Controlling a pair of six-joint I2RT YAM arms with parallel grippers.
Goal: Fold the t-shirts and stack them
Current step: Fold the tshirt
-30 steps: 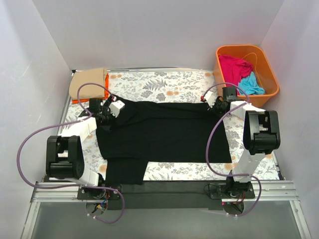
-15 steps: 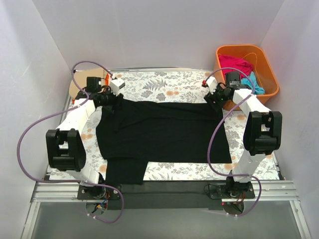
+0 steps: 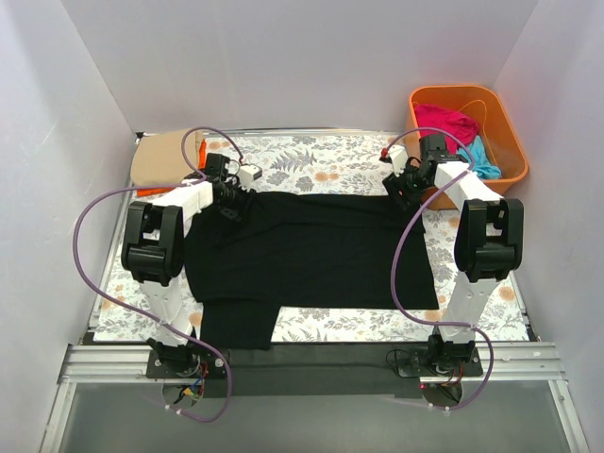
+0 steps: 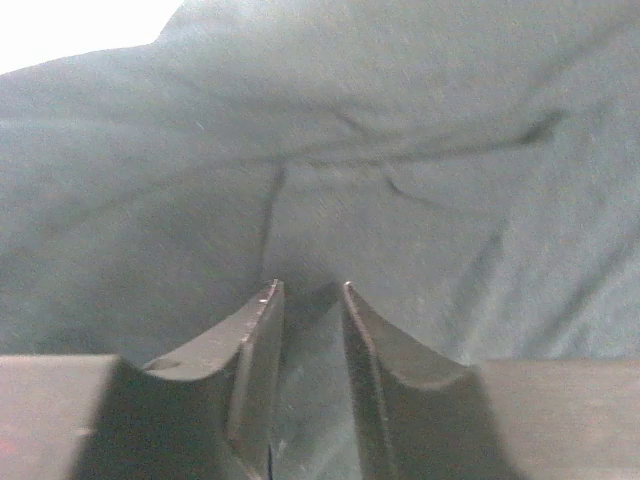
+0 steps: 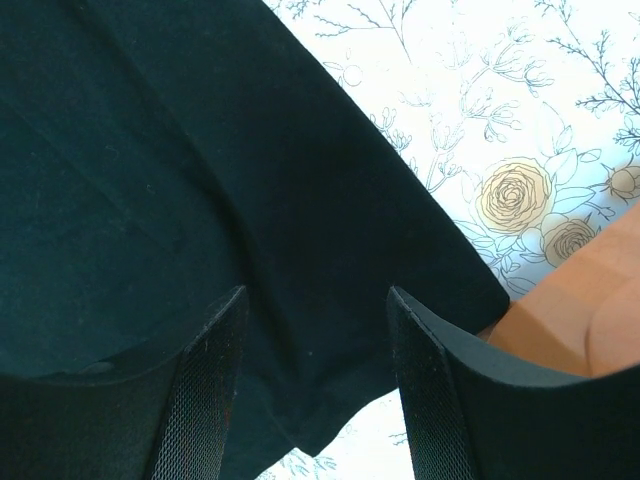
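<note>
The black t-shirt lies spread flat between the two arms, one sleeve hanging toward the near edge. The left jaws are closing on a pinch of its far corner, and creases run out from there. The right jaws stand apart over the opposite far corner, with the hem lying between them but not held.

As I judge it, the risk is a lopsided lift. If the right jaws close on only the top layer, or miss the hem, the left side rises alone and the shirt skews or bunches. A thin pinch on the left could also slip under tension.

Pale walls close in the bench on three sides, and a floral sheet covers it. Beyond the right jaws an orange tub holds the magenta t-shirt and the turquoise t-shirt. Beyond the left jaws lies the tan t-shirt
</note>
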